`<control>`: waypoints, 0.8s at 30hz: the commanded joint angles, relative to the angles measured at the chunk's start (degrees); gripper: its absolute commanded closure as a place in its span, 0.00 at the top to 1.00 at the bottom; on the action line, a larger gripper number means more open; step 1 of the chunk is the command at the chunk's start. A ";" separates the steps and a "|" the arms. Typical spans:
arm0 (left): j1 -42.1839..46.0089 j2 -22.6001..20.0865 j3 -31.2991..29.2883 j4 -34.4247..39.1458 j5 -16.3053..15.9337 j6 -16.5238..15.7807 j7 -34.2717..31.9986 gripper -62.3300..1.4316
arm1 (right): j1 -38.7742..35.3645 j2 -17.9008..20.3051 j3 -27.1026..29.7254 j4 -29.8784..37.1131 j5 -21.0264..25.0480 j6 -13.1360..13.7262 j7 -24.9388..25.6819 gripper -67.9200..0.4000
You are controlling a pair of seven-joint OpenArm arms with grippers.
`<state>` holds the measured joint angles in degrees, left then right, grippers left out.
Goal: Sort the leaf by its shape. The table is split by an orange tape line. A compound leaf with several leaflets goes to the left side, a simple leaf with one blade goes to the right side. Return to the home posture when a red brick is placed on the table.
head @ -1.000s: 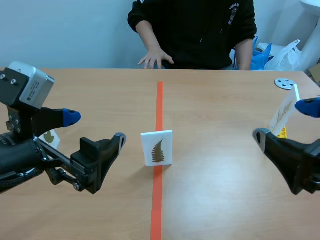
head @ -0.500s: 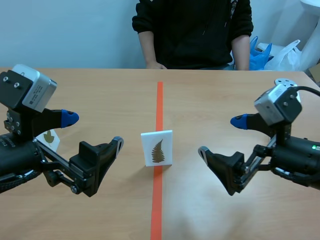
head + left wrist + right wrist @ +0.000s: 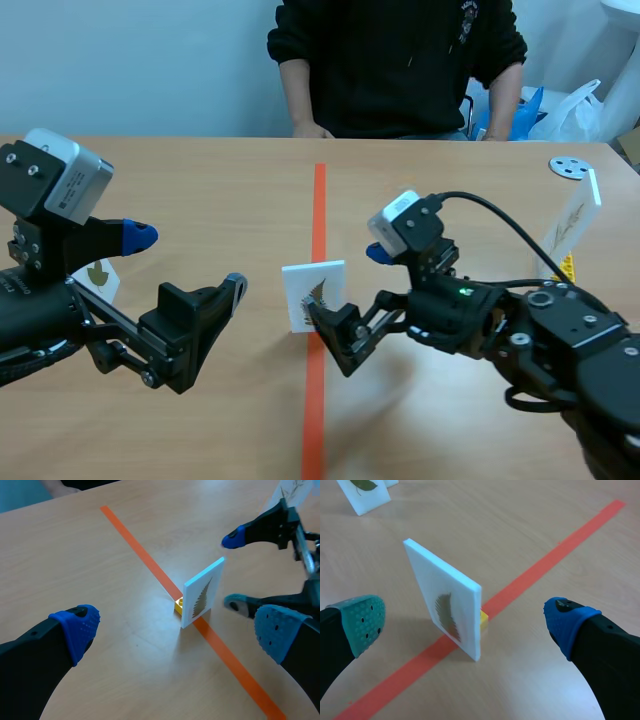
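A white card (image 3: 305,285) with a brown fern-like leaf of several leaflets stands upright on the orange tape line (image 3: 318,200), on a small yellow base (image 3: 178,606). My right gripper (image 3: 345,284) is open at the card's right edge, with one finger above it and one below. In the right wrist view the card (image 3: 432,587) stands between the fingers of the right gripper (image 3: 465,620) without touching either pad. My left gripper (image 3: 188,259) hangs open, left of the card and apart from it. In the left wrist view the card (image 3: 202,600) is ahead of the left gripper (image 3: 177,629).
A second leaf card (image 3: 98,277) stands behind my left arm, also seen as the far card (image 3: 365,492). Another card (image 3: 570,225) leans at the right, near a grey disc (image 3: 568,167). A person (image 3: 400,60) sits across the table.
My right arm has swung in from the right edge to the card on the tape line, its gripper staying open. The person's hand has left the table. The left arm has not moved.
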<state>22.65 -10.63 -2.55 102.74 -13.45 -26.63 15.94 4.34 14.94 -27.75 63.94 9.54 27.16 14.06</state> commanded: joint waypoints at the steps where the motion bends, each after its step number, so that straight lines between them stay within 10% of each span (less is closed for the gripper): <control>1: -0.46 -0.07 0.20 0.26 -0.42 -0.07 -1.14 1.00 | 1.51 -0.74 -0.57 -0.37 0.35 -1.05 1.14 1.00; 11: -0.46 -0.07 0.20 0.26 -0.39 -0.07 -1.14 1.00 | 5.70 -8.26 -6.67 -10.80 -4.90 -7.10 2.80 1.00; 24: -0.50 -0.07 -1.36 0.26 -0.42 -0.07 -1.16 1.00 | 4.22 -6.82 -7.96 -12.52 -5.31 -7.87 4.13 0.53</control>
<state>22.65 -10.63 -3.68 102.74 -13.45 -26.63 15.94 8.01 7.99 -36.07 50.13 3.86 19.25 16.84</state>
